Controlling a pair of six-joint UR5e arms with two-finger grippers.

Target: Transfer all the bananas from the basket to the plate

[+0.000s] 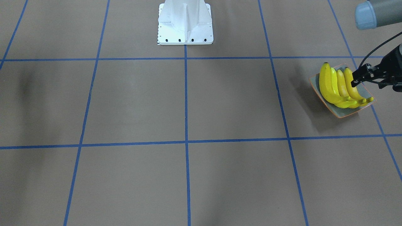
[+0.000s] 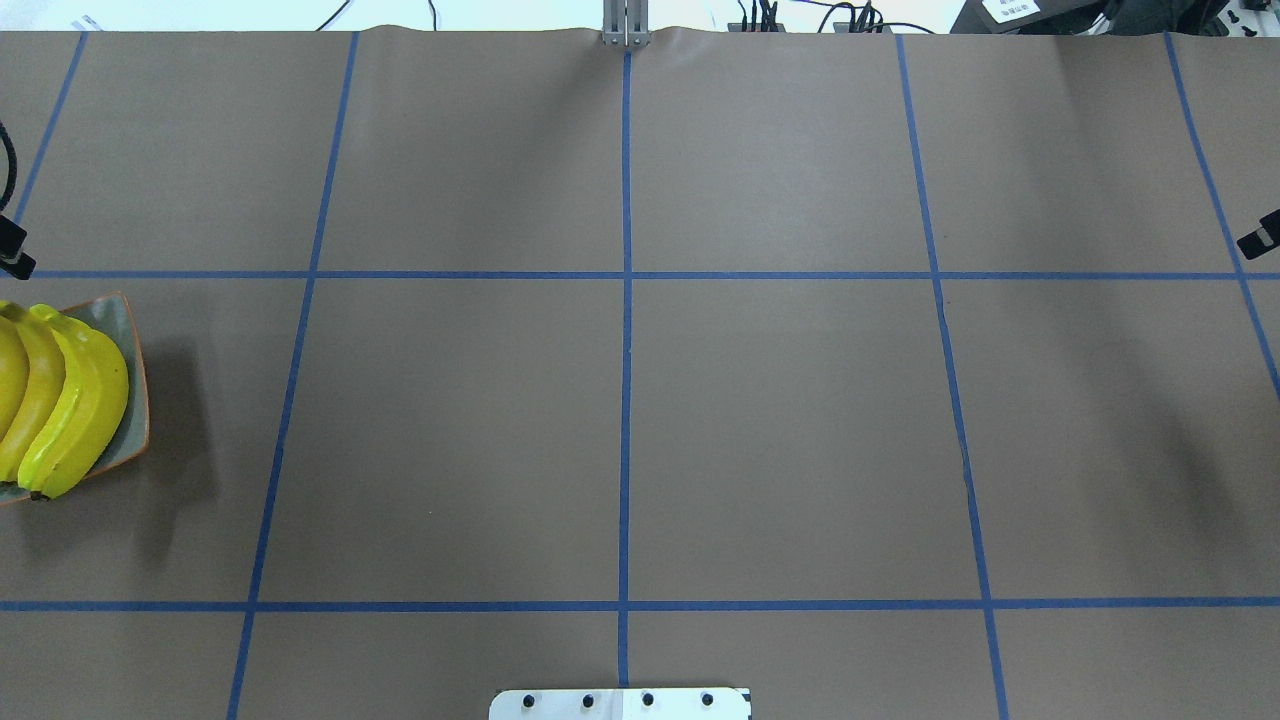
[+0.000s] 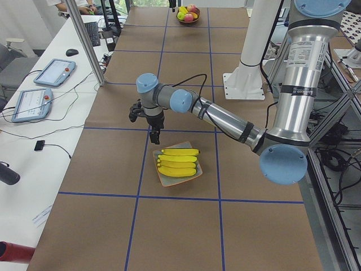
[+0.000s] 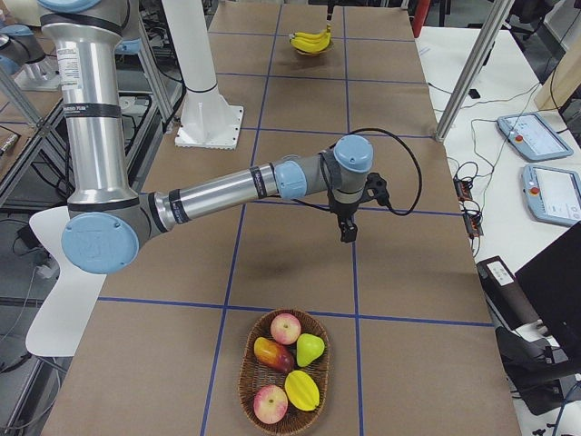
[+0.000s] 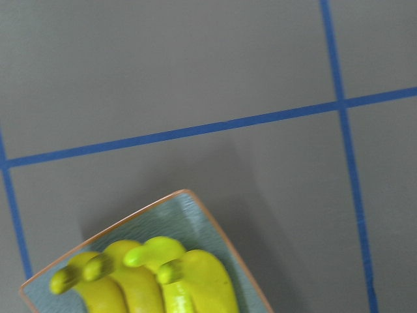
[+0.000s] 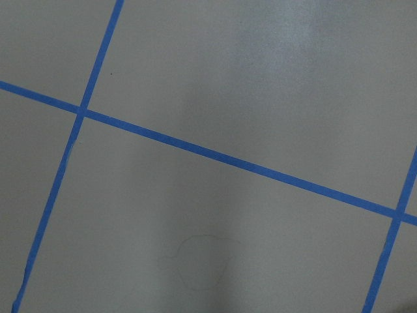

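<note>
So the bananas are all sitting on the plate, four of them lined up side by side like a little fan, stems bunched at one edge. In the front-facing view that's at the right side of the frame, a bit above the middle; in the overhead view the plate is cut off by the left edge, so only part of the bunch shows there. The side view from the robot's left shows the plate in the middle of the frame with the bananas lying flat across it.

The left gripper comes in from the right edge of the front-facing view and hangs over the far corner of the plate, fingers pointed down and wide apart with nothing between them. It's above the fruit, not touching it as far as I can tell. Its wrist camera looks down at the stem ends and one corner of the plate.

The right gripper only really shows in the side view from the robot's right, hanging over bare brown paper mid-frame, so I can't tell whether it's open or closed. Lower in that same frame there's a wicker basket holding apples and other fruit.
</note>
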